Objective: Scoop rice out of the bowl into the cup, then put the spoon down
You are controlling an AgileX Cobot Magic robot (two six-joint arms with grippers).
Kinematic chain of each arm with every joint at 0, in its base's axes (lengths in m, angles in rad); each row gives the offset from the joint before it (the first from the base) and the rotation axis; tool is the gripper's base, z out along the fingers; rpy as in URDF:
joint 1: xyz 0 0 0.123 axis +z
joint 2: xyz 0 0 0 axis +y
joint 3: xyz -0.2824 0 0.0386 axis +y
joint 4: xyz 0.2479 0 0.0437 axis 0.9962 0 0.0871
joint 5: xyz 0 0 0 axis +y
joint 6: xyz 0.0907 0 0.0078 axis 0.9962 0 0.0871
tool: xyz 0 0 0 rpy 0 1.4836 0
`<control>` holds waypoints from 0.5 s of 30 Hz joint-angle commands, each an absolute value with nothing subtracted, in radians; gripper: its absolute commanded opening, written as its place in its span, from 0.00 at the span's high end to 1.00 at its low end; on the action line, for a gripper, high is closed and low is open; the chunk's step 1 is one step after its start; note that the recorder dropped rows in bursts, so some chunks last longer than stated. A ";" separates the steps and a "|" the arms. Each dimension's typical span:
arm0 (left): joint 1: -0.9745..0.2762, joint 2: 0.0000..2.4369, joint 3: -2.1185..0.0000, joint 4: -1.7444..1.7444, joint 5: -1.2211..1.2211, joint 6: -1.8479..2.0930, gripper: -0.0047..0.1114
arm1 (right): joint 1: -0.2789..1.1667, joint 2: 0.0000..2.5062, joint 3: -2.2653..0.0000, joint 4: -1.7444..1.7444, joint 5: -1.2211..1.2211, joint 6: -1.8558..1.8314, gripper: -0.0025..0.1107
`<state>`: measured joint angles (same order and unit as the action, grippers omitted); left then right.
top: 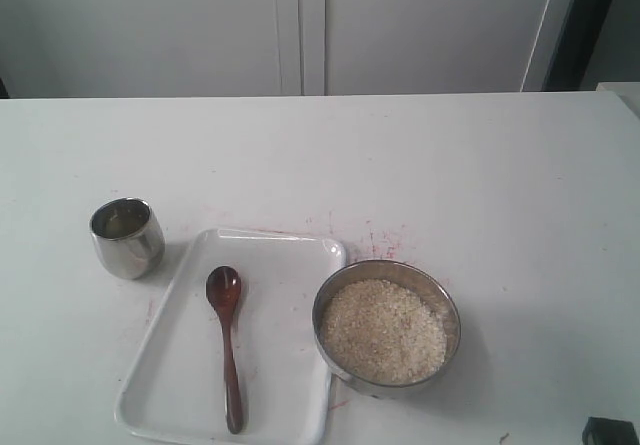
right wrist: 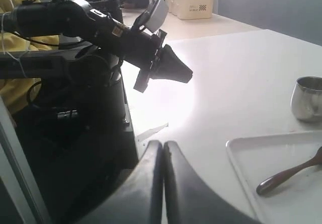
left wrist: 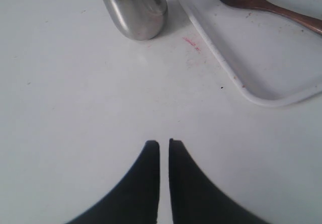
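While left hand (left wrist: 164, 142) and right hand (right wrist: 163, 144) seemingly closed, slim wooden spoon (top: 229, 350) on tray (top: 285, 365).

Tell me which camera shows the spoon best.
The exterior view: the whole spoon lies in plain sight on the white tray. The left wrist view cuts off most of its handle; the right wrist view catches only part of the handle.

Free from above over spoon (top: 227, 345), flat and alone on white tray (top: 285, 355), handle toward near edge, only the low tray rim around it. Hemmed on the right by bowl (top: 386, 330), rim against tray's right edge, touching or overlapping not clear. Hemmed on the left by cup (top: 127, 237), just off tray's far-left corner across a narrow gap. Open table (top: 450, 165) behind all three and right of bowl.
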<state>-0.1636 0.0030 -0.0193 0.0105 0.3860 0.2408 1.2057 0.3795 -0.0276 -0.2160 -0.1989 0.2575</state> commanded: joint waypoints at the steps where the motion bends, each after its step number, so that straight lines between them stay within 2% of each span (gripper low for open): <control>1: -0.164 0.000 -0.010 0.009 0.419 0.235 0.84 | 1.206 0.375 -0.023 -0.206 -0.207 0.228 0.98; 7: -0.164 0.000 -0.010 0.009 0.419 0.235 0.84 | 1.206 0.321 -0.023 -0.098 -0.152 0.131 0.98; 15: -0.164 0.000 -0.010 0.009 0.419 0.235 0.84 | 1.206 0.117 -0.023 -0.096 0.029 0.133 0.98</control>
